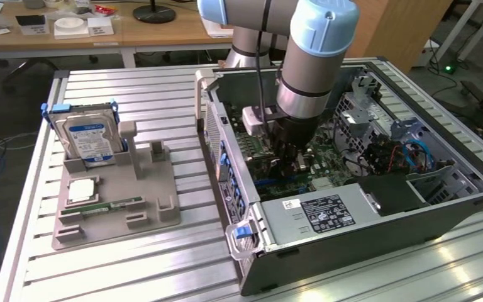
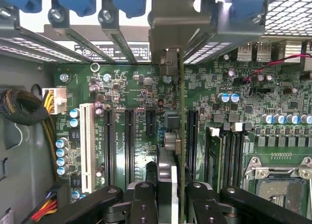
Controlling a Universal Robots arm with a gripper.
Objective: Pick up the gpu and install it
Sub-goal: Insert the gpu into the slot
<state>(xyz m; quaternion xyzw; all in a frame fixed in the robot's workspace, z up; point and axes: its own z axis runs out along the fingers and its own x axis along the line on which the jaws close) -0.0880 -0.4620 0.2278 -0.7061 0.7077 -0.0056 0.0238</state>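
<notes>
You have the gpu (image 2: 182, 136) edge-on between the gripper (image 2: 171, 204) fingers, clamped firmly, its long axis running straight away from the jaws along the motherboard (image 2: 243, 112) slots. It stands upright just above the board, bracket end toward the case (image 1: 376, 233) rear wall.

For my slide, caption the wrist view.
Gripper holds the gpu edge-on above the motherboard slots inside the open computer case.
</notes>
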